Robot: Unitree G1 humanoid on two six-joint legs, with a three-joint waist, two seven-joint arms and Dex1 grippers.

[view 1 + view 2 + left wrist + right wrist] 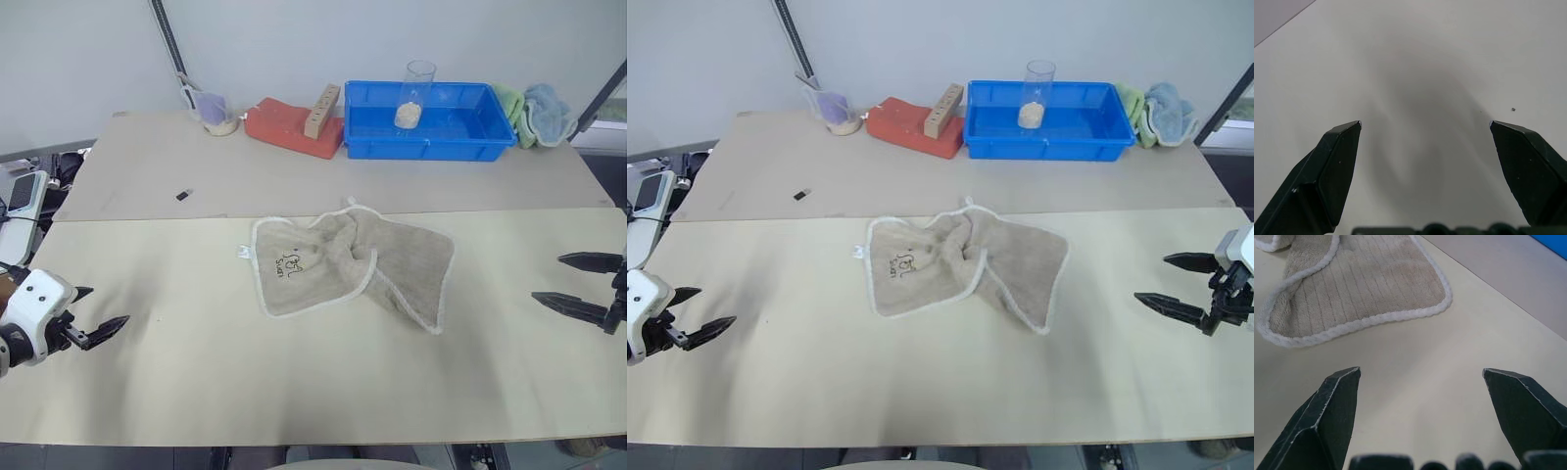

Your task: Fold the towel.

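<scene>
The towel [348,266], beige-grey with a white stitched border, lies crumpled in the middle of the cream table [294,382]. Its dark logo faces up near the left corner and a small white tag sticks out beside it. Two rounded corners of the towel [1366,289] appear in the right wrist view. My left gripper [98,313] hovers open at the table's left edge, well clear of the cloth. My right gripper [578,282] stands open at the right edge, also apart from the towel. Bare table surface lies between the left fingers [1332,171].
Along the back stand a blue tray [431,132] holding a clear cup [414,96], a red block [289,125] with a wooden piece on it, a small cup [216,113], and green and light blue cloths [534,113]. A tiny dark object [183,195] lies on the rear board.
</scene>
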